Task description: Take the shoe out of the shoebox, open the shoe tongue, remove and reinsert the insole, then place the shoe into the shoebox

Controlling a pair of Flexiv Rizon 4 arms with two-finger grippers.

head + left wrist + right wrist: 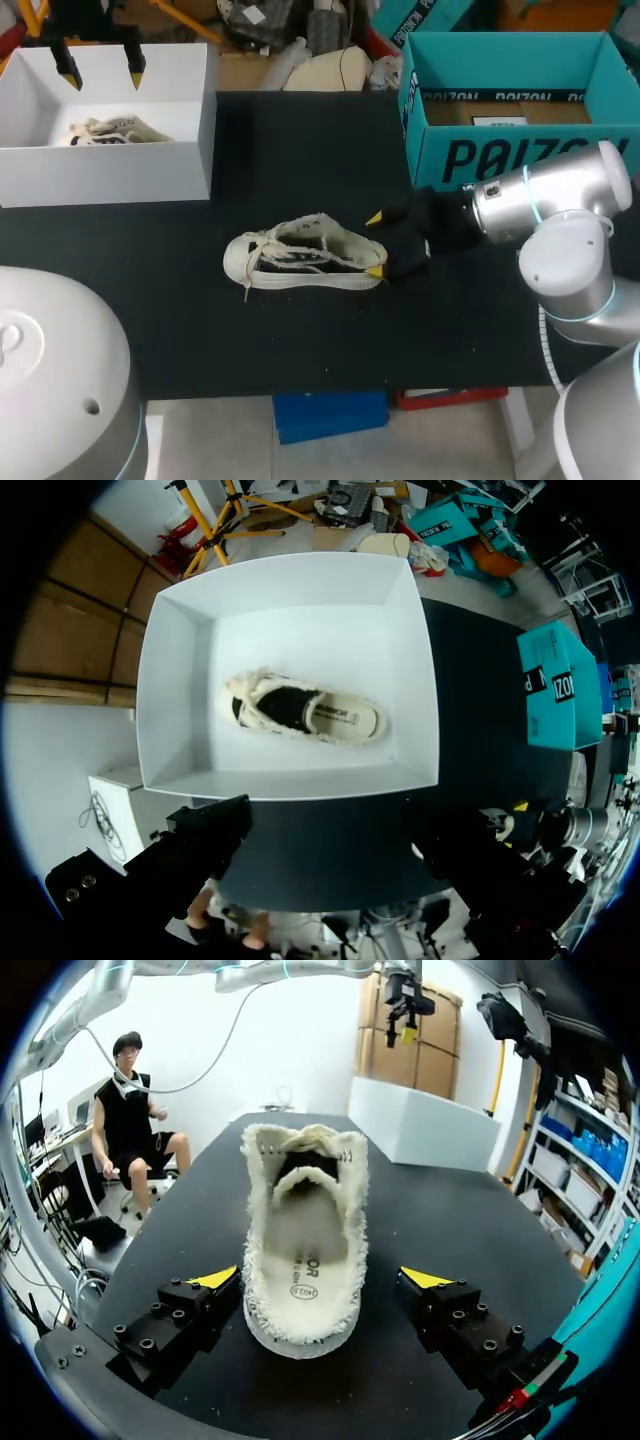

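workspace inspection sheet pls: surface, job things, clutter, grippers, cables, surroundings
surface: black table, bare around the shoe
job's things: shoe upright on the table, insole in place, heel towards the right gripper; white box at the far left corner, with a second shoe lying inside
clutter: teal box, open, at the far right corner
grippers: left gripper open, empty, above the white box; right gripper open, low on the table, one finger on each side of the shoe's heel, not touching it
cables: nothing seen on the table
surroundings: nothing seen reaching over the table
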